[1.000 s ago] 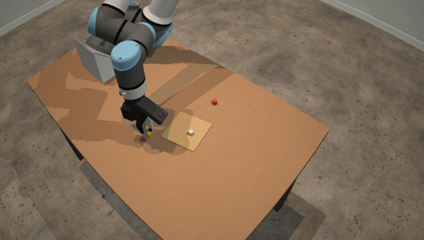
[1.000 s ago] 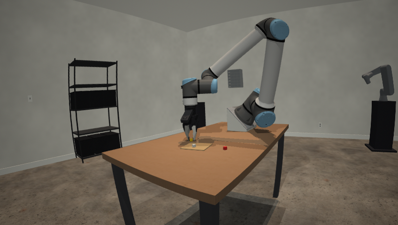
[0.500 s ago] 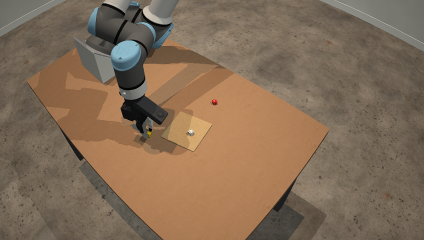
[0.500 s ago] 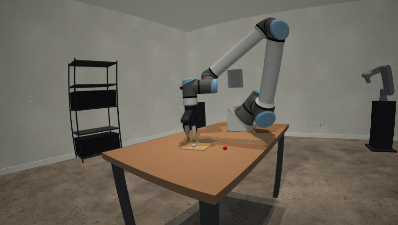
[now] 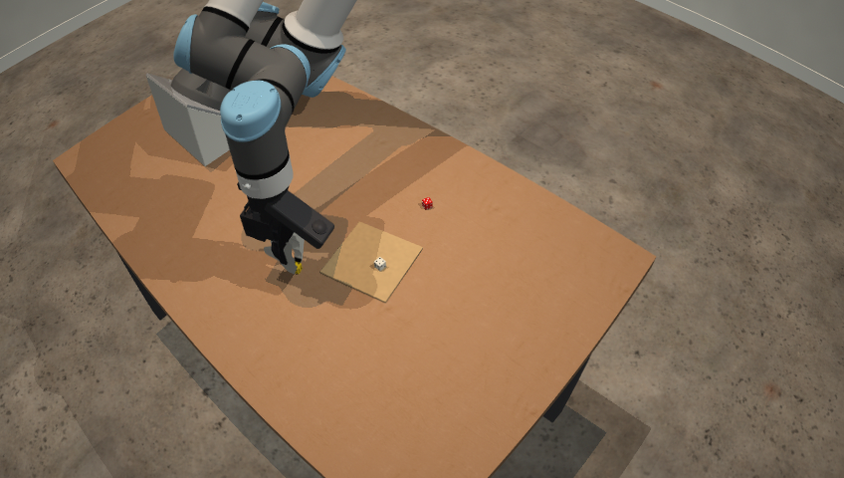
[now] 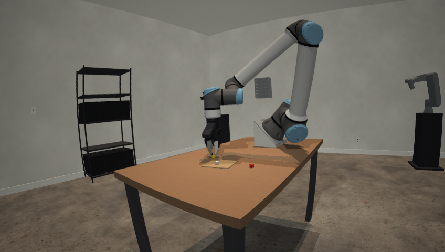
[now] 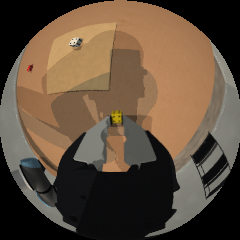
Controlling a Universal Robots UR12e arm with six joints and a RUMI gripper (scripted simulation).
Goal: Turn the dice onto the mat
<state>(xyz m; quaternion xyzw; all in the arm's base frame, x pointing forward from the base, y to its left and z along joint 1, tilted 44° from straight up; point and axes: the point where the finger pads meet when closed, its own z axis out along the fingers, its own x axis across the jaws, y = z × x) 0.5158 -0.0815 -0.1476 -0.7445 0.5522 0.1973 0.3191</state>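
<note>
The yellow die (image 5: pixel 298 267) (image 6: pixel 213 155) (image 7: pixel 117 118) sits between my fingertips, low over the table just left of the mat and off it. My gripper (image 5: pixel 295 265) (image 6: pixel 213 154) (image 7: pixel 117 116) points straight down and is shut on it. The white die (image 5: pixel 379 263) (image 6: pixel 216 162) (image 7: pixel 75 42) lies flat on the tan mat (image 5: pixel 355 269) (image 6: pixel 227 165) (image 7: pixel 85 67), near its middle. The red die (image 5: pixel 427 203) (image 6: pixel 251 165) (image 7: pixel 30 67) lies on the bare table beyond the mat, well apart from my gripper. I cannot read the top faces.
The arm's grey base block (image 5: pixel 183 126) (image 6: pixel 263 137) stands at the far corner of the wooden table (image 5: pixel 474 332). A black shelf rack (image 6: pixel 104 121) and another robot on a black pedestal (image 6: pixel 427 137) stand off the table.
</note>
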